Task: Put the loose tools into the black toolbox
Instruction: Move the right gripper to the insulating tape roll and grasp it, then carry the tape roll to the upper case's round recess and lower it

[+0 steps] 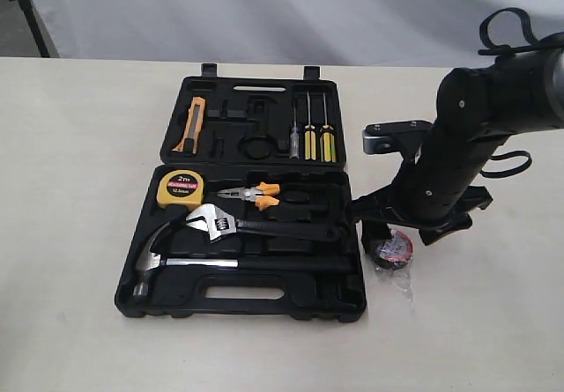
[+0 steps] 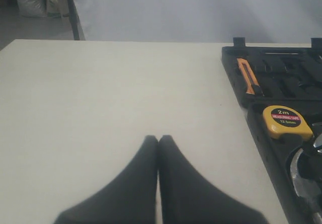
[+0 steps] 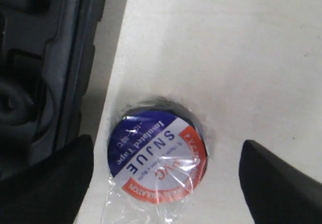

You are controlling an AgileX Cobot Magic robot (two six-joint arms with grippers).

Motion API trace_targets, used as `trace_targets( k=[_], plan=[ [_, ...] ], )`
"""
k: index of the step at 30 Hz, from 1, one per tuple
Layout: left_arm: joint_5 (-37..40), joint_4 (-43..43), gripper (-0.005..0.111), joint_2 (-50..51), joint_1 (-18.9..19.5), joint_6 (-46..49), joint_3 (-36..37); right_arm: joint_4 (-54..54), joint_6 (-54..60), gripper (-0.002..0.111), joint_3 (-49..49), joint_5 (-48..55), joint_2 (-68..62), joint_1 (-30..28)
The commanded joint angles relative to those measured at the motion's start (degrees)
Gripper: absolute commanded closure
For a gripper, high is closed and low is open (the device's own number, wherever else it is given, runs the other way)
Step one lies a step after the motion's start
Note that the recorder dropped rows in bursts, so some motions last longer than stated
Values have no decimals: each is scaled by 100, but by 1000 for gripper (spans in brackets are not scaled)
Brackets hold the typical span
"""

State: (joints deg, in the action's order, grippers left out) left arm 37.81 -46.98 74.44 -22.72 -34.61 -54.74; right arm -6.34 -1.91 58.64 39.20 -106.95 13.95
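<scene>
Right wrist view: right gripper (image 3: pixel 168 142) spread wide over the wrapped PVC tape roll (image 3: pixel 157 156); slick wrap might slip out, or a finger clips the black toolbox (image 3: pixel 50 58).

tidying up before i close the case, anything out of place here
Yes: the wrapped tape roll lies on the table beside the black toolbox, right of it in the exterior view, not in any recess.

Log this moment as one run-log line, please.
left gripper: shut, empty | right gripper: open above tape roll | tape roll: on table beside black toolbox
</scene>
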Motion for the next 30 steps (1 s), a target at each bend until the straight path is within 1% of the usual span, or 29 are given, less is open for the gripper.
trace_targets(
  k=[1, 13, 15, 16, 18, 19, 21, 22, 27, 30],
  plan=[
    [-97, 78, 105, -46, 19, -59, 53, -7, -28, 33, -13, -41, -7, -30],
    [-97, 78, 105, -46, 19, -59, 53, 33, 86, 34, -140, -146, -185, -30],
    [-97, 78, 105, -46, 19, -59, 53, 33, 118, 41, -140, -185, -197, -30],
    [-97, 78, 105, -46, 19, -59, 53, 44, 191, 47, -112, -200, -184, -30],
    [-97, 78, 105, -46, 19, -59, 53, 138, 191, 72, 2, -5, -153, -30],
    [-97, 78, 105, -46, 19, -59, 53, 205, 191, 81, 57, 92, -112, -30],
    [-97, 78, 105, -46, 19, -59, 53, 368, 278, 105, 223, 366, -1, -30],
    [-97, 78, 105, -46, 19, -59, 53, 417, 291, 108, 312, 496, 53, -30],
    [-97, 78, 105, -46, 19, -59, 53, 387, 303, 108, 1194, 1484, 305, -30],
    [-97, 78, 105, -46, 19, -59, 53, 224, 325, 108, 1717, 1635, 279, 61]
  ],
)
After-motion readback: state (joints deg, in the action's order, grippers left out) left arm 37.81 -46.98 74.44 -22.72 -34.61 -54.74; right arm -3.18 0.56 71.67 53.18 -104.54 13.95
